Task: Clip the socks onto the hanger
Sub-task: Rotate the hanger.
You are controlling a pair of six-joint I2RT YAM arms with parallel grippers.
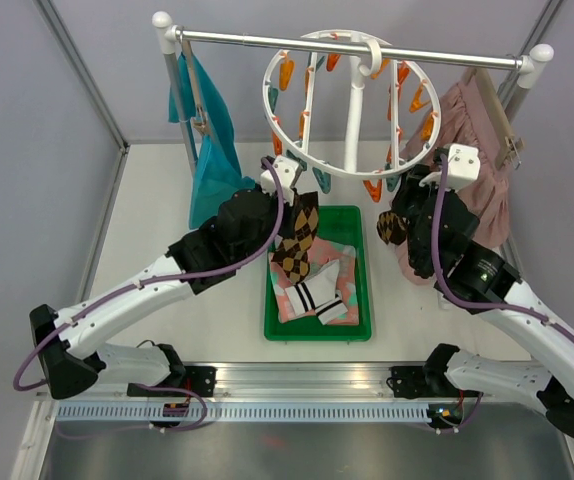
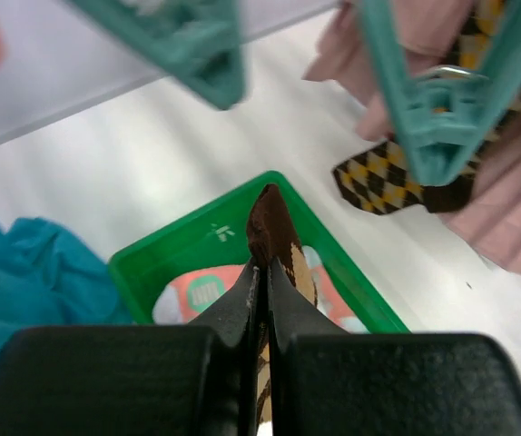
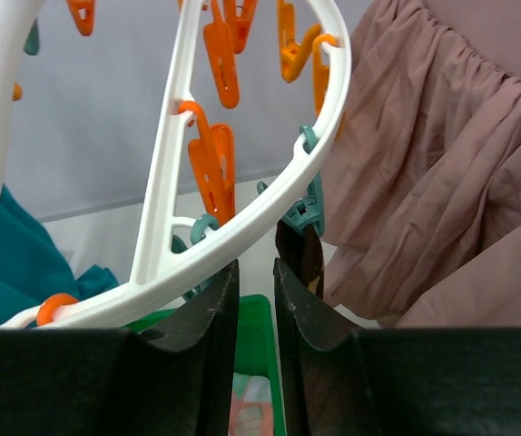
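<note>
Tabletop (image 1: 152, 200) lies white between grey wall panels (image 1: 27, 150), below the hanger (image 1: 354, 110).

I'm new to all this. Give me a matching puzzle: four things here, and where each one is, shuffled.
1 striped white sock
2 teal garment
3 pink skirt
4 round clip hanger

A rail's right end
B rail's middle
C in the green tray
D rail's left end

Pairs: 1-C, 2-D, 3-A, 4-B
</note>
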